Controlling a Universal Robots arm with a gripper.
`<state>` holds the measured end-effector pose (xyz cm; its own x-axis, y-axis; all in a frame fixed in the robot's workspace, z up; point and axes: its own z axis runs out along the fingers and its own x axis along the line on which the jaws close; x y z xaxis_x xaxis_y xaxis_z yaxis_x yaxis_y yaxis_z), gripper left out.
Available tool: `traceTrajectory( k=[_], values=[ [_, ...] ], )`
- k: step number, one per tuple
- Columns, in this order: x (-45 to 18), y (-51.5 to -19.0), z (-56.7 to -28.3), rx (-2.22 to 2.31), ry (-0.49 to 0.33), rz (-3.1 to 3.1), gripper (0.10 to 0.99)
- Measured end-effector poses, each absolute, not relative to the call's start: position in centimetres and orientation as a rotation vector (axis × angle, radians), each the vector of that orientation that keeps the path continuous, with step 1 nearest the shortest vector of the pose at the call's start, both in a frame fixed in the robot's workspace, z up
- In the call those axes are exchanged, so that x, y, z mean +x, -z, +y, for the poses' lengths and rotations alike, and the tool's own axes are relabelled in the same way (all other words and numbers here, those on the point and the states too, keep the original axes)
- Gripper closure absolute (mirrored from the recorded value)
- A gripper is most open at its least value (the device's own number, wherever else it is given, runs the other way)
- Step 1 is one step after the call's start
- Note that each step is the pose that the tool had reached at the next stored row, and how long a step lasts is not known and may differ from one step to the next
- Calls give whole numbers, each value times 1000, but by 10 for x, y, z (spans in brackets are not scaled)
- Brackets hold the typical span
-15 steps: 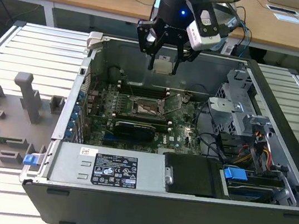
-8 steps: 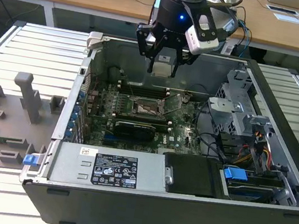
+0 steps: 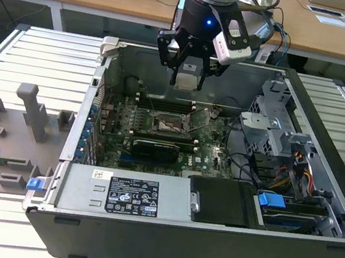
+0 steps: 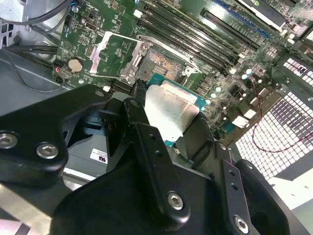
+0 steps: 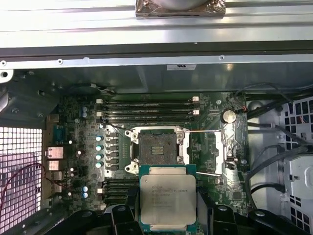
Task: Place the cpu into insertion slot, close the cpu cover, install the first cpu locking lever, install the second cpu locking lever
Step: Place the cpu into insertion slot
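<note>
In the exterior view the gripper (image 3: 188, 74) hangs inside the open computer case (image 3: 319, 190), at 12 o'clock of the insertion slot (image 3: 169, 126). It is clamped on the cpu (image 5: 167, 200), whose edges its black fingers (image 4: 146, 147) partly hide. The slot lies bare. The cpu cover (image 5: 229, 147) is swung aside, its thin frame hard to trace.

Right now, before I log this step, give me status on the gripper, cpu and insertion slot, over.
Gripper shut on the cpu, held above the motherboard. Insertion slot bare, cpu cover open beside it. Nothing between cpu and slot.
</note>
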<state>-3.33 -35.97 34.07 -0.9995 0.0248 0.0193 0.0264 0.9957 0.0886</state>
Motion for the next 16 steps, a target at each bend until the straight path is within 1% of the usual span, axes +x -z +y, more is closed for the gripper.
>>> traceTrajectory(
  k=[16],
  values=[
    [-33,-334,-360,-40,139,-3120,541]
  ],
)
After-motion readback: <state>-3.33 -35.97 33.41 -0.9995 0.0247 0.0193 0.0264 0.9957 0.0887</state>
